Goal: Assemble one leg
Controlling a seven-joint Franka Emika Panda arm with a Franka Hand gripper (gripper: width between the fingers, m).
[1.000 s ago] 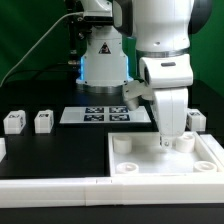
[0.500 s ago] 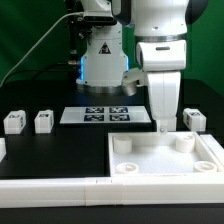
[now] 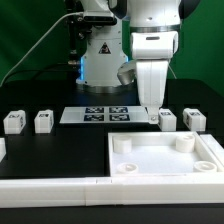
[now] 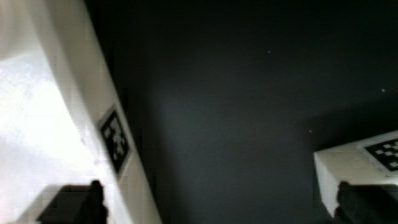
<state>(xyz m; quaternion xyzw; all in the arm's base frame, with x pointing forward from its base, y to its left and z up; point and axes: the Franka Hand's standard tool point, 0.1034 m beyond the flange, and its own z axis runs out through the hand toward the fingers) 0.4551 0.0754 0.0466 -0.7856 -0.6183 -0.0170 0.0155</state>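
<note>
Several legs stand on the black table: two at the exterior view's left [image 3: 12, 121] [image 3: 43, 121] and two at its right [image 3: 166, 120] [image 3: 194, 120]. Each is a small white block with a tag. My gripper [image 3: 151, 117] hangs low beside the nearer right leg, on that leg's left, just beyond the far edge of the large white square piece [image 3: 160, 160]. It is open and empty. In the wrist view both fingertips [image 4: 71, 205] show wide apart with bare black table between them. A leg's tagged top [image 4: 366, 153] lies by one finger, and the square piece's tagged edge [image 4: 63, 110] by the other.
The marker board [image 3: 100, 115] lies just to the exterior view's left of my gripper. Long white border bars run along the front [image 3: 60, 188] and at the left edge [image 3: 2, 148]. Round corner sockets [image 3: 183, 143] [image 3: 121, 146] rise from the square piece.
My gripper has moved away from the square piece's far right socket, back over its far edge and toward the exterior view's left, ending beside the right-hand leg. It stays empty.
</note>
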